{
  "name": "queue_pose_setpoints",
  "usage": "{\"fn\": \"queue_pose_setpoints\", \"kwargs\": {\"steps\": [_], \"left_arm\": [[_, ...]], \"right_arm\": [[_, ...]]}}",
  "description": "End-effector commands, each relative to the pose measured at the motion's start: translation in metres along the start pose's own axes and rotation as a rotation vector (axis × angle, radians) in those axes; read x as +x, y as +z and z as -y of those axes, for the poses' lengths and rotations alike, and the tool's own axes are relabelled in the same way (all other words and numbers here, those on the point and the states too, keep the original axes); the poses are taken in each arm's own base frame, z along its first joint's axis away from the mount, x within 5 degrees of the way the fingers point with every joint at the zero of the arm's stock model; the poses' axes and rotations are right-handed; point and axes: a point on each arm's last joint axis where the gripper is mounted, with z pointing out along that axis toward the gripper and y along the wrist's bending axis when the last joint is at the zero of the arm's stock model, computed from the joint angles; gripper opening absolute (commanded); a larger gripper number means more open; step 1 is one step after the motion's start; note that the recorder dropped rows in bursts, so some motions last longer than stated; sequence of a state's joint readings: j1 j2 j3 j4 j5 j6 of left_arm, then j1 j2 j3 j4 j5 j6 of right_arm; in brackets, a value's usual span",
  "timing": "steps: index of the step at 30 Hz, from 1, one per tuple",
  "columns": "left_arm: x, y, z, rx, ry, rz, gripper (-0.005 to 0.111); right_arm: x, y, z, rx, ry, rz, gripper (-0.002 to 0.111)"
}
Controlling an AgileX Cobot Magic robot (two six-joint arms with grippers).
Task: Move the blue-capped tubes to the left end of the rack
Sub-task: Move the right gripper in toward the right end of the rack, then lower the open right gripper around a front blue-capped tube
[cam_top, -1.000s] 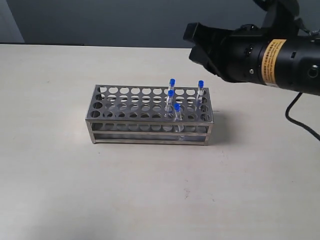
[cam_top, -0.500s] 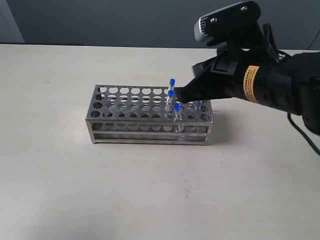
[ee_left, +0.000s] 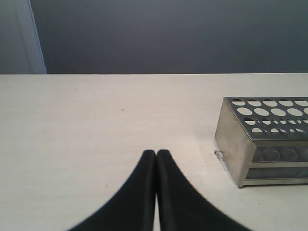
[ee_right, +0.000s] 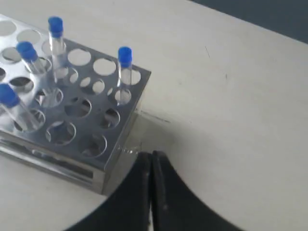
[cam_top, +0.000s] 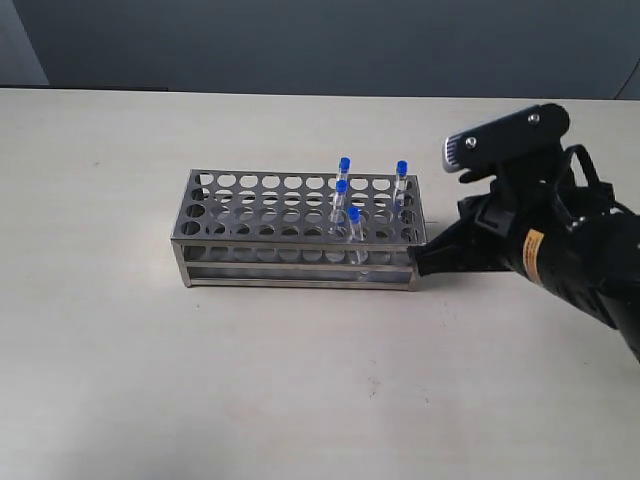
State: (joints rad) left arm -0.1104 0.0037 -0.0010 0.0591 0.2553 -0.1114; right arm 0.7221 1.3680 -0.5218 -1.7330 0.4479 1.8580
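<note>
No move is done yet: four blue-capped tubes [cam_top: 341,190] are seated at the rack [cam_top: 260,232] right end. The right gripper [cam_top: 418,262] is clenched empty just beside it; the left gripper [ee_left: 156,156] is clenched empty too.

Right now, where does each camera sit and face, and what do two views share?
Exterior view: above the pale table, looking down at the shiny stainless-steel rack with four blue-capped clear tubes; right gripper shows.
Left wrist view: low, facing the rack's empty end; shut left gripper shows.
Right wrist view: looks down past its shut gripper at the rack's tube end; shares four tubes with exterior view.
</note>
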Motion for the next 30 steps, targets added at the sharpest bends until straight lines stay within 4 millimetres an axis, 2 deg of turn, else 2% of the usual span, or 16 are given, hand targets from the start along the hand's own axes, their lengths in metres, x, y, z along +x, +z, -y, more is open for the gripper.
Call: {"fn": "queue_pose_setpoints", "kwargs": {"steps": [1, 5, 11, 14, 16, 18, 21, 22, 27, 30], "left_arm": [[-0.001, 0.000, 0.000, -0.001, 0.003, 0.012, 0.000], [-0.001, 0.000, 0.000, -0.001, 0.003, 0.012, 0.000], [-0.001, 0.000, 0.000, -0.001, 0.003, 0.012, 0.000], [-0.001, 0.000, 0.000, -0.001, 0.003, 0.012, 0.000], [-0.001, 0.000, 0.000, -0.001, 0.003, 0.012, 0.000], [-0.001, 0.000, 0.000, -0.001, 0.003, 0.012, 0.000], [-0.001, 0.000, 0.000, -0.001, 0.003, 0.012, 0.000], [-0.001, 0.000, 0.000, -0.001, 0.003, 0.012, 0.000], [-0.001, 0.000, 0.000, -0.001, 0.003, 0.012, 0.000], [-0.001, 0.000, 0.000, -0.001, 0.003, 0.012, 0.000]], "right_arm": [[0.004, 0.000, -0.008, -0.093, 0.066, -0.035, -0.001], [-0.007, -0.003, -0.025, -0.267, 0.042, -0.042, -0.001], [-0.012, -0.002, -0.021, -0.217, -0.016, -0.009, -0.001], [-0.020, -0.007, -0.023, -0.256, 0.064, 0.007, -0.001], [-0.033, -0.013, -0.027, -0.321, 0.110, 0.033, -0.001], [-0.064, -0.026, -0.036, -0.448, 0.228, 0.080, -0.001], [-0.085, -0.035, -0.041, -0.566, 0.277, 0.108, -0.001], [-0.087, -0.038, -0.044, -0.605, 0.254, 0.109, -0.001], [-0.082, -0.042, -0.051, -0.675, -0.077, 0.169, -0.001], [-0.080, -0.045, -0.055, -0.721, -0.193, 0.199, -0.001]]}}
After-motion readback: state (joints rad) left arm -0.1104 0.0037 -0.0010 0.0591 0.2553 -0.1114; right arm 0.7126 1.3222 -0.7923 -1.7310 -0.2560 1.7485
